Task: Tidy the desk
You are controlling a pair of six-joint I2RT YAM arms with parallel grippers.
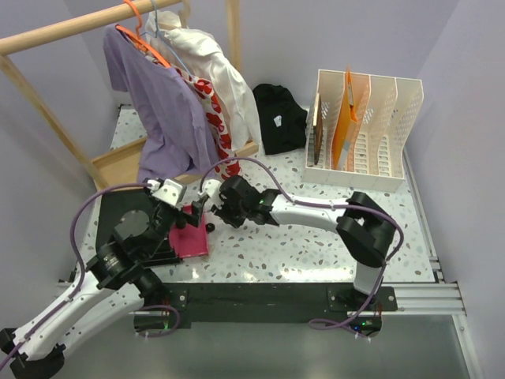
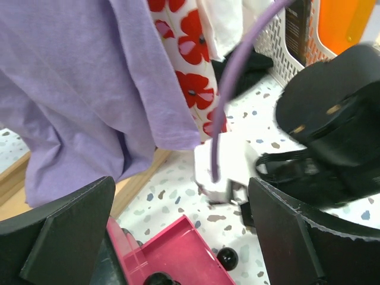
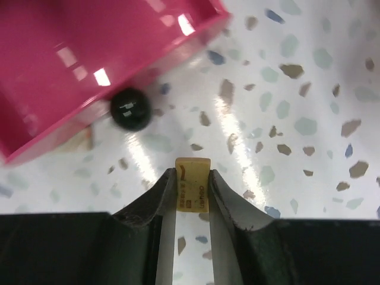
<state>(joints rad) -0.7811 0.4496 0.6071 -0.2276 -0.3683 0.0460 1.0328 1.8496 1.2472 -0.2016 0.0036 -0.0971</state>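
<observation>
The white terrazzo desk [image 1: 316,245], flecked with dark and tan specks, spreads under everything, with its black rail along the near edge where both arms are bolted. At the back left a pale wooden clothes rail [image 1: 71,28] carries a lilac T-shirt [image 1: 170,118], a white garment [image 1: 225,75] and a white cloth printed with red flowers [image 1: 215,118]. They hang down over a shallow wooden tray [image 1: 118,164]. At the back right stands a white slotted plastic file rack [image 1: 379,150] holding orange folders [image 1: 345,130]. Between it and the clothes lies a folded black garment [image 1: 280,118]. A black mat [image 1: 118,209] covers the desk's near left corner.

At the mat's right edge sits a shiny pink plastic tray [image 1: 191,241], and both arms meet above it. The left gripper [image 2: 181,202] is spread wide, gripping nothing. Its two black fingers [image 2: 65,231] stand either side of the tray's corner in the wrist view. The right gripper [image 3: 192,173] points down at bare terrazzo just beside the tray. It is pinched onto a small tan rectangular block [image 3: 193,193] with print on its face. The print is too small to read. A glossy black ball [image 3: 130,110] rests on the desk against the tray's outer wall, near that block but apart from it.
</observation>
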